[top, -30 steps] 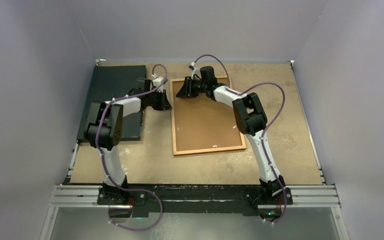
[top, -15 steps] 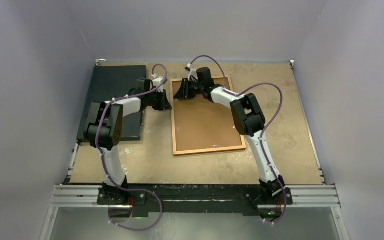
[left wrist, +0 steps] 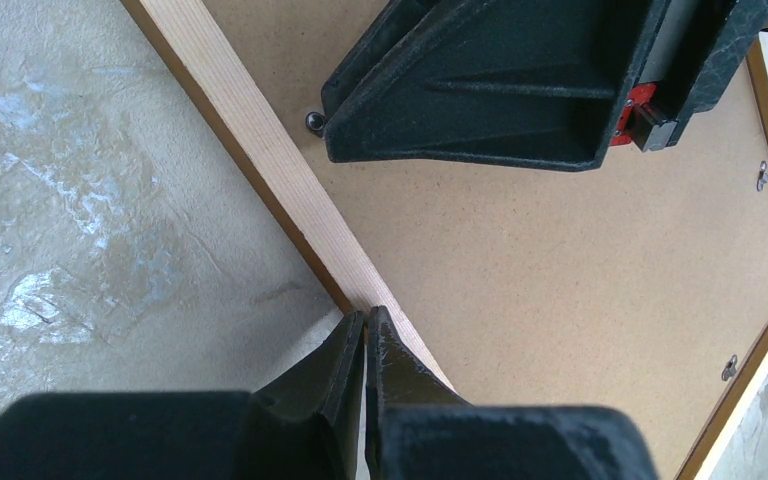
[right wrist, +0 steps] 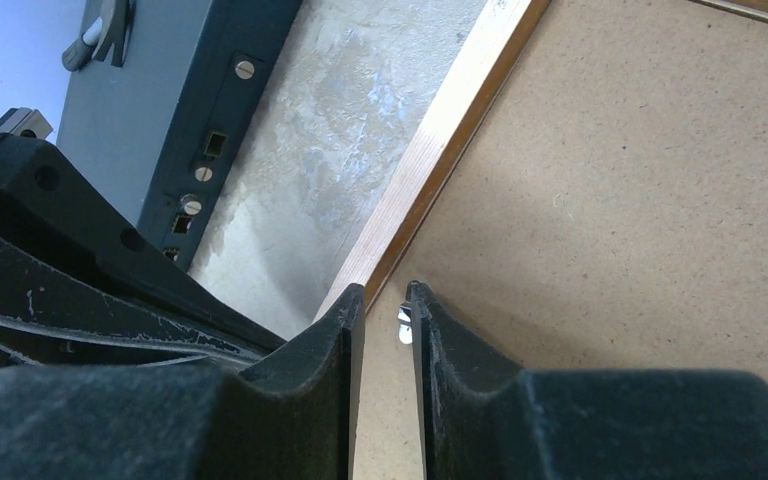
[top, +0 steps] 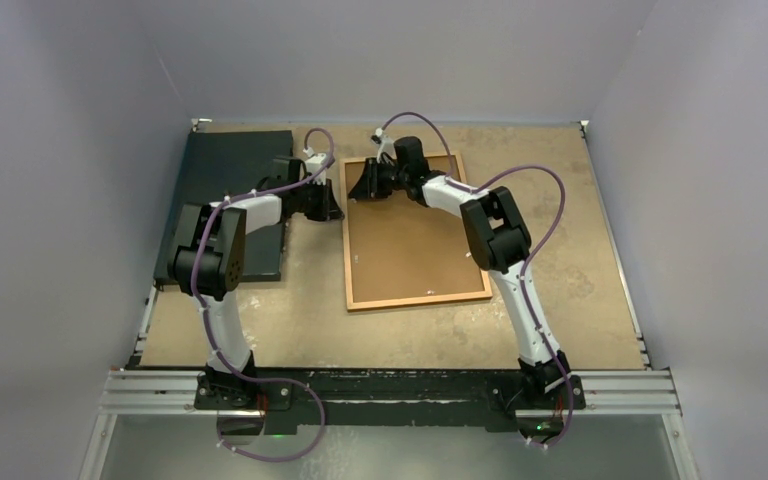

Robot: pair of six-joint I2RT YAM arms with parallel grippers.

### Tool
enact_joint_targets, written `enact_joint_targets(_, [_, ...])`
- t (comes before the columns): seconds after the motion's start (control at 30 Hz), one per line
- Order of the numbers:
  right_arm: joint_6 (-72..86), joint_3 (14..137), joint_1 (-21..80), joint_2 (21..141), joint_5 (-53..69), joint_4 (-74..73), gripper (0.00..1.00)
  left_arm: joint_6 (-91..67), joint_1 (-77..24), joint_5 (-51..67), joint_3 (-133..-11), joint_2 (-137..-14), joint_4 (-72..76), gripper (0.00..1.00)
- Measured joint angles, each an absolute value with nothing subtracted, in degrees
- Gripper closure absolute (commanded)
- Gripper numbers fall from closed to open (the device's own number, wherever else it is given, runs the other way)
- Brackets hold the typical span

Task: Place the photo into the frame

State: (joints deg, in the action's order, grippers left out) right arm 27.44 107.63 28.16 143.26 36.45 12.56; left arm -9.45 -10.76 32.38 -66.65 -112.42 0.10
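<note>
The tan table [top: 570, 300] fills the middle of the top view. At its centre lies the frame [top: 420, 297], flat and back side up, its narrow wooden border running round a brown backing board [top: 410, 250]. A dark flat case lies in the upper left, apart from the frame, with a strip of bare table between them. The left arm [top: 215, 250] reaches up over the case's right side, and the right arm [top: 500, 235] bends in from the lower right to the frame's upper left corner. The left gripper [left wrist: 366, 322] is closed tight on nothing, its tips resting at the frame's left border. The right gripper [right wrist: 385, 293] hangs over the backing board just inside that border, jaws narrowly apart. A small metal tab [right wrist: 404, 322] shows in the gap, close to one finger.
</note>
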Motion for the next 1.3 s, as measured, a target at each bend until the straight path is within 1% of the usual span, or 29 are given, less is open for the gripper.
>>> enact_joint_targets(0.33, [26.79,108.88,28.16,143.92,38.72,11.62,0.76,-9.45,-10.63,32.62,-66.65,-112.51,0.19,1.00])
enact_joint_targets(0.5, [25.45,111.61,28.21,145.05,41.43,9.15,0.76,-9.45,-10.61,32.77,-66.65,-112.62,0.32,1.00])
enact_joint_targets(0.7, [25.43,111.44,28.86,145.16,43.57,6.94,0.78,-9.45,-10.55,32.84,-66.67,-112.62,0.34,1.00])
enact_joint_targets(0.87, [28.95,104.79,28.18,142.80,46.46,12.99,0.74,-9.45,-10.50,32.93,-66.67,-112.62,0.34,1.00])
enact_joint_targets(1.03, [33.82,96.05,26.87,138.02,48.14,18.22,0.67,-9.45,-10.41,33.04,-66.65,-112.62,0.34,1.00])
enact_joint_targets(1.3, [35.33,94.21,25.52,135.81,43.83,21.78,0.66,-9.47,-10.28,33.30,-66.65,-112.62,0.34,1.00])
